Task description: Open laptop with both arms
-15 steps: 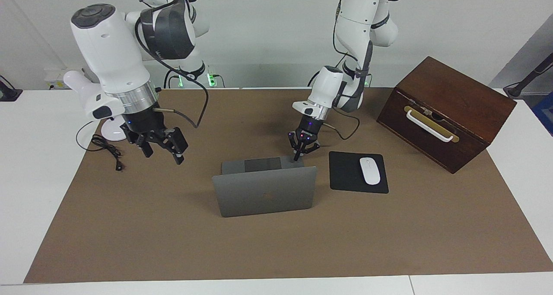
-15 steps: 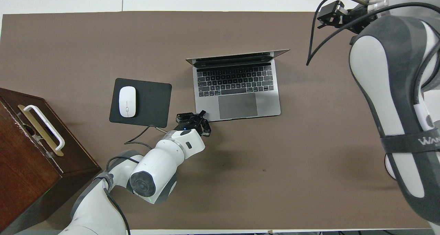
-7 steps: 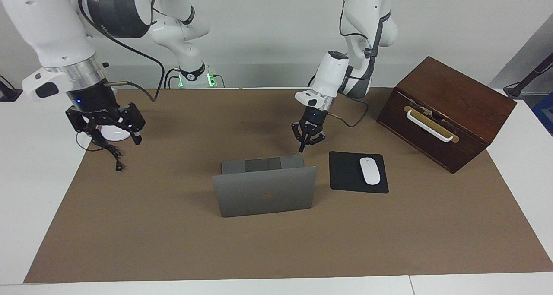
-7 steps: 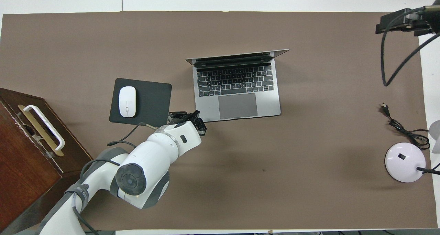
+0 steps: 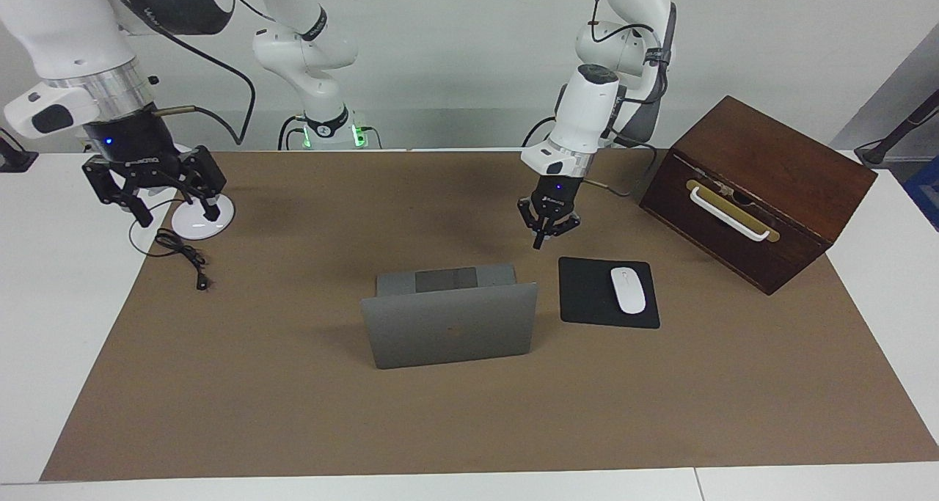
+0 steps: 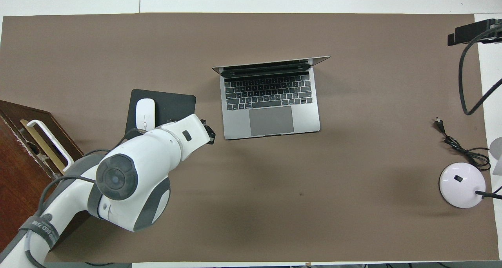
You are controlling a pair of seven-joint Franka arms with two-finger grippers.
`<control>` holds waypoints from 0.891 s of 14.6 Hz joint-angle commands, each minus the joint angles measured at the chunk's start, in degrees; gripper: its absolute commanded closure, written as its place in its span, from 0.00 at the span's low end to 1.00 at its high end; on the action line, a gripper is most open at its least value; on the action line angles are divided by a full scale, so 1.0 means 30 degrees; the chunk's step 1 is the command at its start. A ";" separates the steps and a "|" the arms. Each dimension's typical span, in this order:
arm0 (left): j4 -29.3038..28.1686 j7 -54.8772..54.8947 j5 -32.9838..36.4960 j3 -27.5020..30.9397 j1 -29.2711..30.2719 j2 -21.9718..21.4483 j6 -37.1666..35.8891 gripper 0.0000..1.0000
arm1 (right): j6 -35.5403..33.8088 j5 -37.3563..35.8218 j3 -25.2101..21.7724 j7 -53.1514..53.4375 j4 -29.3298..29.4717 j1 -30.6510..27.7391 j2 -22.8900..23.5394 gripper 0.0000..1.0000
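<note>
Item: laptop (image 5: 449, 325), silver-grey, dark logo on lid. Location: middle of the brown mat on the tabletop (image 5: 59, 384), just beside the black mouse pad (image 5: 590, 295) that carries the white mouse (image 5: 628, 290), on the side toward the right arm's end.

Condition: lid already raised, standing near upright; keyboard and trackpad exposed. The opening step looks complete.

Orientation: long axis runs across the tabletop, from one arm's end toward the other. Keyboard edge lies nearer to the robots, the hinge farther; the screen faces the robots.

Left end effector (image 5: 540, 238): fingertips met, carrying nothing, raised over the mat next to the laptop's near corner, clear of it.

Right end effector (image 5: 174, 204): fingers spread apart, carrying nothing, high up near the mat's far right corner, beyond the white lamp base (image 5: 198, 222) and its black cord (image 5: 183, 255), well apart from the laptop.

Next move, as judged: nothing more on the laptop; both arms need only draw clear to rest.
</note>
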 commanded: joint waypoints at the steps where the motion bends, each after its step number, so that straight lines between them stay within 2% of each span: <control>1: 0.1120 -0.0019 -0.0003 0.0008 0.1112 -0.0356 -0.2346 1.00 | 0.1507 -0.0469 0.1943 0.1695 -0.1630 -0.1476 -0.0771 0.00; 4: 0.2554 0.0418 -0.0002 0.0038 0.2750 -0.0941 -0.5360 1.00 | 0.2708 -0.1289 0.1975 0.2525 -0.4054 -0.1536 -0.1821 0.00; 6: 0.3550 0.1645 -0.0002 0.0038 0.4099 -0.1410 -0.7907 1.00 | 0.2511 -0.1202 0.1946 0.2671 -0.5290 -0.1449 -0.2410 0.00; 8: 0.3965 0.2905 -0.0002 0.0038 0.5563 -0.1995 -0.9789 1.00 | 0.2070 -0.1202 0.1451 0.2789 -0.5558 -0.1331 -0.2441 0.00; 10: 0.4227 0.3612 -0.0002 0.0038 0.6824 -0.2407 -1.0903 1.00 | 0.2068 -0.1231 0.0194 0.2497 -0.5617 -0.0778 -0.2412 0.00; 13: 0.6125 0.4257 0.0027 0.0154 0.8027 -0.2497 -1.3593 1.00 | 0.2011 -0.1144 -0.0134 0.2173 -0.5384 -0.0628 -0.2412 0.00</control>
